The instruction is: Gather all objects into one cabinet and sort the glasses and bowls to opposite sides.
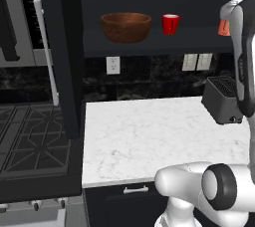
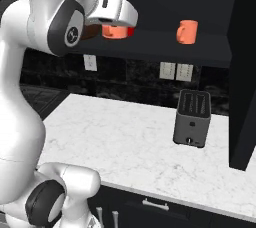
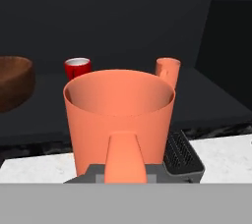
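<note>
End effector (image 2: 116, 27): holding the salmon-orange cup (image 3: 118, 120) directly before it.
Beyond: red cup (image 3: 77, 67), second salmon-orange cup (image 3: 168, 70) on shelf (image 3: 206, 100).
Far left: wooden bowl (image 3: 15, 88).

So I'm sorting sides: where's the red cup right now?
The red cup stands on the cabinet shelf, just right of the wooden bowl in the left base view.
</note>
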